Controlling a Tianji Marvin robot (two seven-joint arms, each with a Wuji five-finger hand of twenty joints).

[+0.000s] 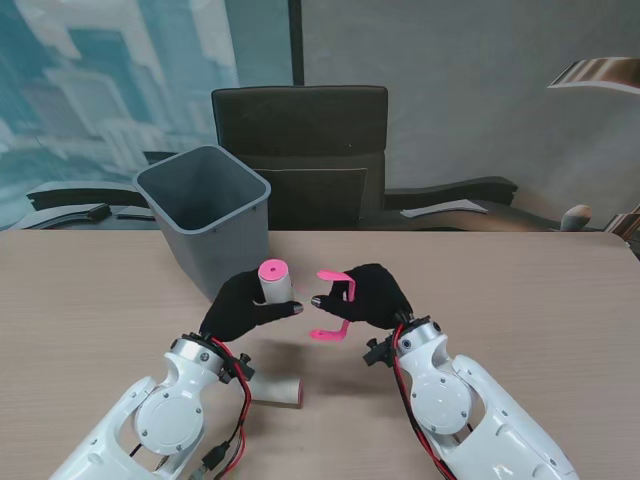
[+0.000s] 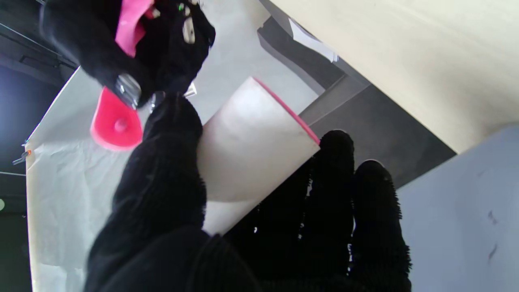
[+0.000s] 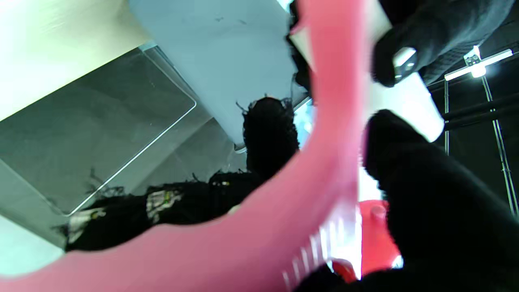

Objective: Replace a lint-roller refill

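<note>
At frame centre, the left hand (image 1: 238,307) grips a white refill roll (image 1: 275,283) upright, pink end up. The right hand (image 1: 377,297), clamped on the pink roller handle (image 1: 336,301), holds its open frame just beside the roll, which has apparently just been pulled off it. Another roll (image 1: 273,389) lies on the table (image 1: 90,300) at lower centre.

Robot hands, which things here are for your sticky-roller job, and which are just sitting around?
For the job: white roll with pink end in my left hand; pink roller handle in my right hand; second roll lying near me; probably the grey bin.

Just around: black chair.
</note>
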